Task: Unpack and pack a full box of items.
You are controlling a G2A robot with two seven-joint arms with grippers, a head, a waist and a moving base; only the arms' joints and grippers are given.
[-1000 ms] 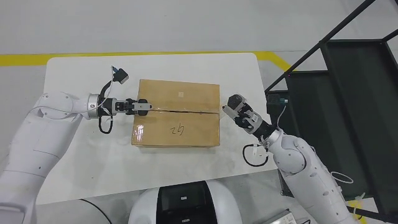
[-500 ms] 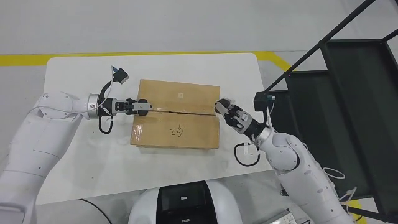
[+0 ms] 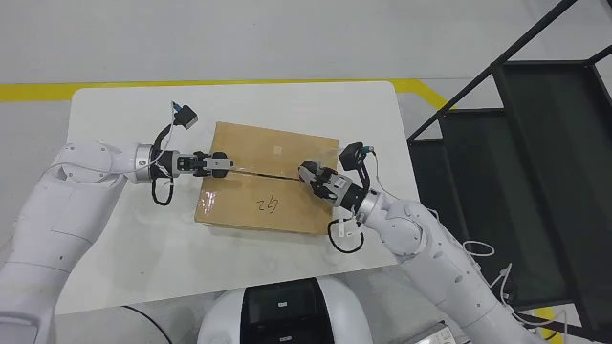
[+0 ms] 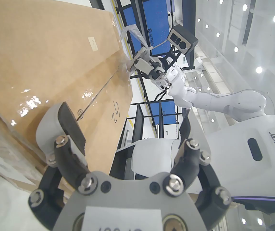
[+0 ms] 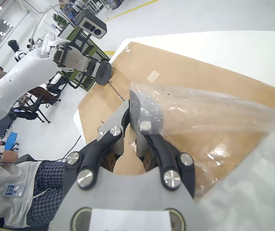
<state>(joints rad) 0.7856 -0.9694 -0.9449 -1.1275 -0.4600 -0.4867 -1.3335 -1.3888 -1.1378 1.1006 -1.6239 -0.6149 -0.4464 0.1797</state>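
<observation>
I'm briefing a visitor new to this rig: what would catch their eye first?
A big cardboard box sits on the white table. The right gripper is shut on a strip of clear tape lifted off its top seam, while the open left gripper rests at the seam's opposite end.

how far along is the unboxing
Early on. Nothing looks unpacked: the box has its flaps flat and closed. In hand: the right hand is shut on the clear tape, lifted off one end of the seam; the open left hand rests on the other end. Left: peel the rest, open the flaps, unpack, repack.
</observation>
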